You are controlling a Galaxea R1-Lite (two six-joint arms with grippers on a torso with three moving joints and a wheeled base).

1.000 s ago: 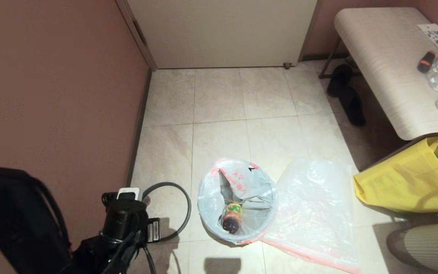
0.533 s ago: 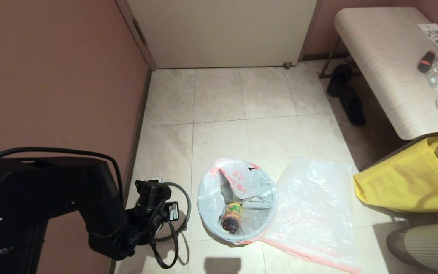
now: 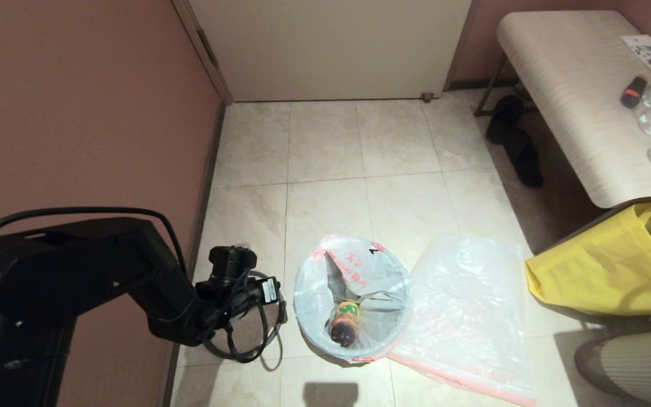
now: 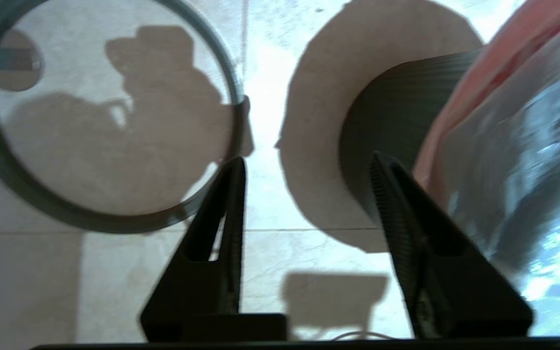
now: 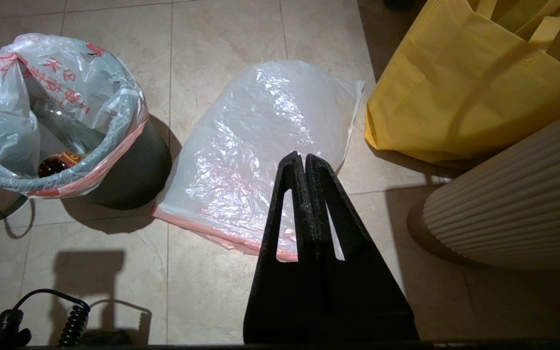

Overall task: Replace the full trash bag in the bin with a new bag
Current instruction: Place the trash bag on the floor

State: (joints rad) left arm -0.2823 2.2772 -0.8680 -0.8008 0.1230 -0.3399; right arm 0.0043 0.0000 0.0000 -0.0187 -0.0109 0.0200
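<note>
Bags number three on the tiled floor (image 3: 325,147): one full trash bag (image 3: 354,282) lining the bin (image 5: 134,170) at lower centre of the head view, one new bag (image 3: 467,316) spread flat just right of it and touching its base, and one yellow bag (image 3: 608,265) at the right edge, under the surface (image 3: 574,96). One bottle (image 3: 344,325) lies at the bottom of the full trash bag, whose pink band folds over the bin's top. One grey ring (image 4: 3,165) lies on the floor beside the bin, to its left in the head view. Of the two end effectors, the left end effector (image 4: 306,170) hangs at lower left of the head view, just left of the bin, its fingers apart and empty, with the floor showing between them. The right end effector (image 5: 305,160) sits with its fingers pressed together, holding nothing, over the new bag in the right wrist view. Two dark slippers (image 3: 515,138) lie at upper right beside the surface.
</note>
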